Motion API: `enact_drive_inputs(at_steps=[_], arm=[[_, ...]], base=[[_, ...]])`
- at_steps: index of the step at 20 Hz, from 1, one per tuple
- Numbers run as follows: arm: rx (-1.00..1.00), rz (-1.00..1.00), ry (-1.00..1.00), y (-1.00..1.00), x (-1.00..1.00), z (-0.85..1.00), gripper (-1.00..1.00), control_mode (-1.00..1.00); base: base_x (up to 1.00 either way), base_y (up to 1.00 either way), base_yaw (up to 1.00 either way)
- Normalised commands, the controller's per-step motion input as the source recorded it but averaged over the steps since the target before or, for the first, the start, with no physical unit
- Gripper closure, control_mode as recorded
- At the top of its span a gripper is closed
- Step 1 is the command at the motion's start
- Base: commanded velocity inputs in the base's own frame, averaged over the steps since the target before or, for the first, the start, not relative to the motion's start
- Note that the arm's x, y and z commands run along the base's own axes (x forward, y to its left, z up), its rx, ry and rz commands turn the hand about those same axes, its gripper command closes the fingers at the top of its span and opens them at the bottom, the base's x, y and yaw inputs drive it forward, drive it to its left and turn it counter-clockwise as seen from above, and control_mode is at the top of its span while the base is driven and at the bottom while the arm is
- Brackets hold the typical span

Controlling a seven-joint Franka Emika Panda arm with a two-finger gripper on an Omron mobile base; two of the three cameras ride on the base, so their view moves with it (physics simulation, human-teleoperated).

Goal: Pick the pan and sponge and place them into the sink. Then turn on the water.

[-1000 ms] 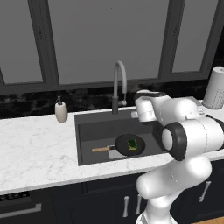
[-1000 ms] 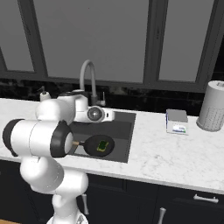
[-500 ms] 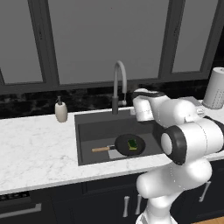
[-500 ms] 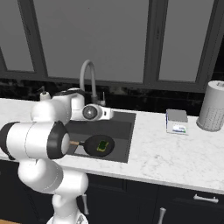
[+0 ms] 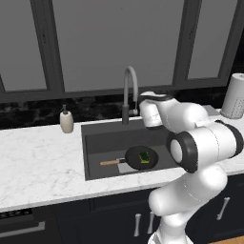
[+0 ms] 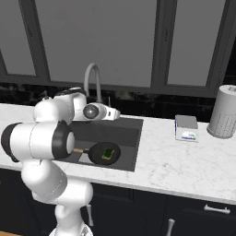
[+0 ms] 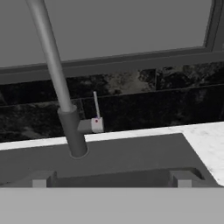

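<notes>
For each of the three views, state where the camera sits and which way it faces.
Left base view: behind the arm to its left, looking forward and down at the sink, with the pan and sponge in it; the white arm rises at lower right.
Right base view: behind to the right, facing the same sink; the arm rises at lower left.
Hand view: on the hand, facing the faucet and its lever against the backsplash.
Shared: all three show the faucet; both base views show pan and sponge.

Matt black pan (image 5: 142,157) with wooden handle; veined marble counter (image 5: 38,167); matt grey faucet (image 7: 54,70).
</notes>
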Motion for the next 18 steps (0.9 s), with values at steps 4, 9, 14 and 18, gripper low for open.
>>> enact_drive_inputs(at_steps=[4, 9, 14, 18], arm=[[0.05, -0.08, -0.09, 0.0, 0.18, 0.0, -1.0, -1.0], [0.02, -0.02, -0.18, -0.03, 0.1, -0.05, -1.0, -1.0], [0.0, 0.02, -0.13, 0.0, 0.09, -0.28, -1.0, -1.0], [0.0, 0.07, -0.09, 0.0, 0.13, -0.21, -1.0, -1.0]], base=[[0.0, 0.0, 0.0], [0.0, 0.0, 0.0], [0.0, 0.0, 0.0], [0.0, 0.0, 0.0]])
